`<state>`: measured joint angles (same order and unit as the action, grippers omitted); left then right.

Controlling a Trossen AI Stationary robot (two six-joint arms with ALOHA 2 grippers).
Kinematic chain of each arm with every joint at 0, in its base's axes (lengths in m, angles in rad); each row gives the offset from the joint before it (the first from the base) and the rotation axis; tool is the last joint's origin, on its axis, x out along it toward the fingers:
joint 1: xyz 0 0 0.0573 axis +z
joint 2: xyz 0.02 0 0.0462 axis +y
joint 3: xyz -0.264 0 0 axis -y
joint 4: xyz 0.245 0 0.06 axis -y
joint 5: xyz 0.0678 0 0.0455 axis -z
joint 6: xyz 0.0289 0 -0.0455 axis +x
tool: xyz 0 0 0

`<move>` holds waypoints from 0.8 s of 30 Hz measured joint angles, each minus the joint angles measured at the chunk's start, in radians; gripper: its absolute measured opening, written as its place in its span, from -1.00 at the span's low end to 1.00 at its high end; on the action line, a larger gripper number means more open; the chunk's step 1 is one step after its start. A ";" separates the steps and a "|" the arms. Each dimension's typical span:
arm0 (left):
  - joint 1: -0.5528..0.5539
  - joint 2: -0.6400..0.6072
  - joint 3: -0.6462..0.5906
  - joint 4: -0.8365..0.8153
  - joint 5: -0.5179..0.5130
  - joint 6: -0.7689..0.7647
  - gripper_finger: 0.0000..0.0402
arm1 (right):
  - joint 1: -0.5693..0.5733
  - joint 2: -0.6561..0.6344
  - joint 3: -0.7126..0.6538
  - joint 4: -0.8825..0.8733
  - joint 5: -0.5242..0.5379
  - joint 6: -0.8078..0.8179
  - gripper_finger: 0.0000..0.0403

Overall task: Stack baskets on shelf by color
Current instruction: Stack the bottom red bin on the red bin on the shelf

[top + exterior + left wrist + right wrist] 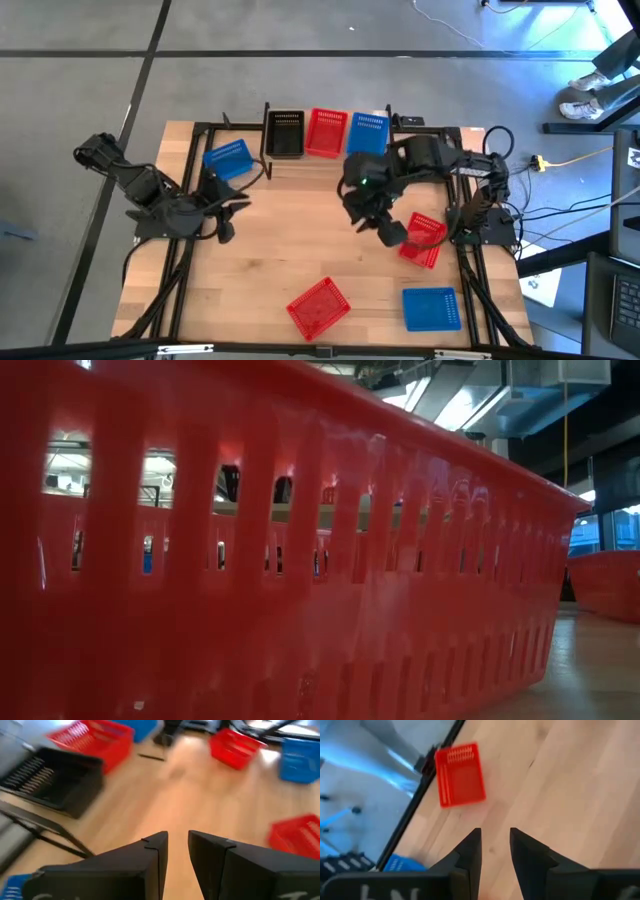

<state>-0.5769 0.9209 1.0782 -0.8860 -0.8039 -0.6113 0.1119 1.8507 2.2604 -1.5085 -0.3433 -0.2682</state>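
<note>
Red basket (421, 240) sits beside our right gripper (385, 232), whose fingers are nearly closed and empty. Next we must open wide and grab it. Our left gripper (226, 215) is moving, empty too.

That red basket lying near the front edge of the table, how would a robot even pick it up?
Probably by a wall. The red basket sits open side up and turned askew, so fingers coming straight down could straddle one thin long wall near its middle, one finger inside, one outside. The right gripper would likely need to rotate to match that angle.

Baskets — red (319, 306), blue (431, 308), black (286, 133) — on light wood table (290, 240).
</note>
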 joint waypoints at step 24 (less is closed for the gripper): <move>0.007 0.002 0.000 -0.023 0.227 0.019 -0.66 | 0.154 0.002 -0.739 0.985 0.010 0.182 -0.51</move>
<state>-0.5697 0.9234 1.0782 -0.9090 -0.5764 -0.5928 0.2657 1.8530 1.5218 -0.5233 -0.3338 -0.0861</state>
